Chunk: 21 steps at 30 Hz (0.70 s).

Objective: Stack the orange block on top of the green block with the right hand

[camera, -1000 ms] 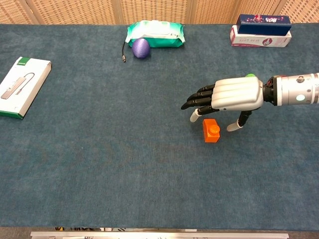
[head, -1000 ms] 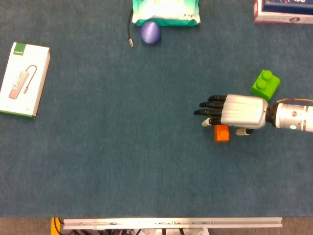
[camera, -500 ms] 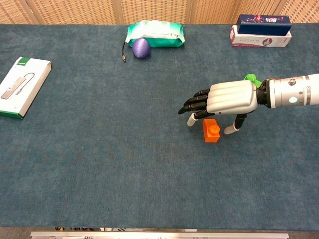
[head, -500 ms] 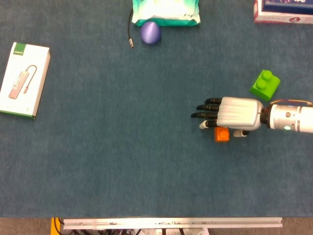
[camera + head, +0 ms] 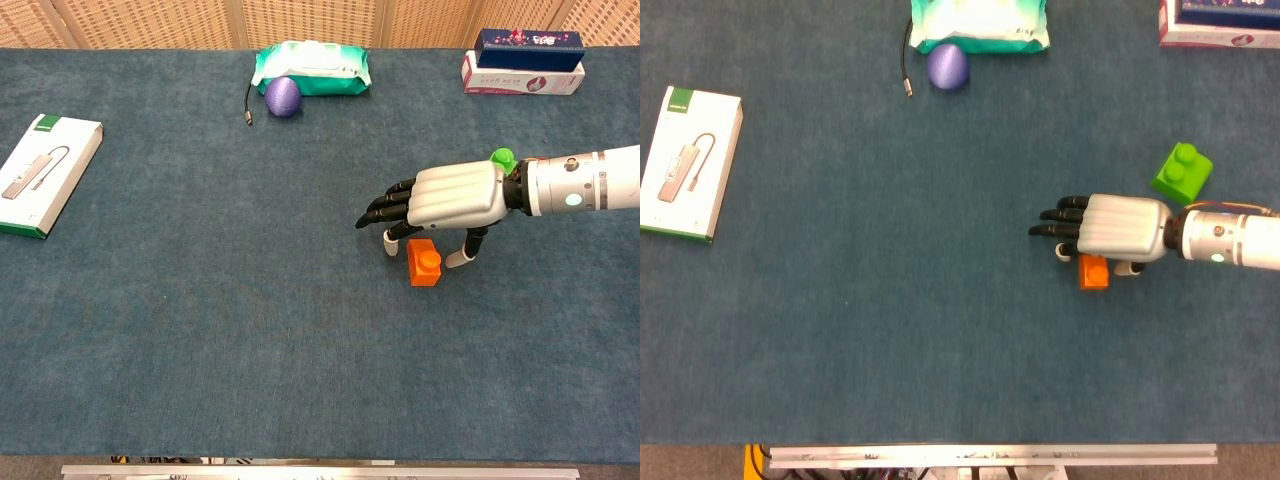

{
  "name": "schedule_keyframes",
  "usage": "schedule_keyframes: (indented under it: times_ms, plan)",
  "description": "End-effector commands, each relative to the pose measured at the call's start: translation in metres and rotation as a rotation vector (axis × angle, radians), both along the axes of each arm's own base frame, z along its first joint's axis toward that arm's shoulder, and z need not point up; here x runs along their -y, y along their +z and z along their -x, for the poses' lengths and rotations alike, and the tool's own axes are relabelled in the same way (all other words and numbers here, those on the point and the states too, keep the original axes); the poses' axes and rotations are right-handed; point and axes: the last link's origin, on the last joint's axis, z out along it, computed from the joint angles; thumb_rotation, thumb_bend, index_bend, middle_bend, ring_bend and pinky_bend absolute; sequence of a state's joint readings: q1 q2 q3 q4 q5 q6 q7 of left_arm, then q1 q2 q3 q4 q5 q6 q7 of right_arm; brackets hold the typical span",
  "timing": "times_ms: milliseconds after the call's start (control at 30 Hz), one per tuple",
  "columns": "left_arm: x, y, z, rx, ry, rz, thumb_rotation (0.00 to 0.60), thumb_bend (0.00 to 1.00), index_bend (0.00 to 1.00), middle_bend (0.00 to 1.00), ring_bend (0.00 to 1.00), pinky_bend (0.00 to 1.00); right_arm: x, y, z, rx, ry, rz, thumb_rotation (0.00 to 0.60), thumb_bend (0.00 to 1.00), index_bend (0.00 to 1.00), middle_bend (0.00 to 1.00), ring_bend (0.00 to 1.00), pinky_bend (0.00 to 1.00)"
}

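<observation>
The orange block (image 5: 1094, 272) (image 5: 424, 264) lies on the blue cloth, right of centre. My right hand (image 5: 1110, 229) (image 5: 440, 203) hovers just over its far side, palm down, fingers spread and pointing left, thumb (image 5: 462, 253) hanging down at the block's right; it holds nothing. The green block (image 5: 1182, 172) sits behind and to the right of the hand; in the chest view only its stud (image 5: 502, 157) shows above the wrist. My left hand is in neither view.
A white boxed adapter (image 5: 688, 163) lies at the far left. At the back stand a wipes pack (image 5: 980, 24), a purple ball (image 5: 948, 66) with a cable (image 5: 906, 62), and boxes (image 5: 522, 60) at the back right.
My right hand has shifted a little to the left and lowered slightly over the orange block. The block has not moved.
</observation>
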State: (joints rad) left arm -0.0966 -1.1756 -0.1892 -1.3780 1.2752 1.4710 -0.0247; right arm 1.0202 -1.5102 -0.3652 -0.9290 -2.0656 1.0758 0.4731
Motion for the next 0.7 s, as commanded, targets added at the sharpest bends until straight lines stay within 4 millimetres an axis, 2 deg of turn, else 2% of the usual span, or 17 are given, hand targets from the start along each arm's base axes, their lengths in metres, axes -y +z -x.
schedule_keyframes:
  times_ms: [33,400,700]
  plan:
    - [0.0,0.0001,0.0001,0.001,0.001,0.0,0.6,0.0,0.05,0.28,0.25,0.54,0.0006,-0.0002,0.0003,-0.003,-0.001,0.003,0.6,0.21,0.4,0.05,0.0,0.14]
    - [0.0015,0.0011,-0.0008,0.005,-0.005,-0.003,0.6,0.0,0.05,0.28,0.25,0.54,0.0001,-0.0011,-0.0004,-0.002,-0.006,0.006,0.6,0.21,0.49,0.07,0.0,0.14]
    - [0.0026,0.0015,-0.0019,0.006,-0.009,-0.004,0.6,0.0,0.05,0.28,0.25,0.54,0.0008,0.008,-0.0029,0.033,-0.019,0.038,0.6,0.21,0.5,0.07,0.0,0.14]
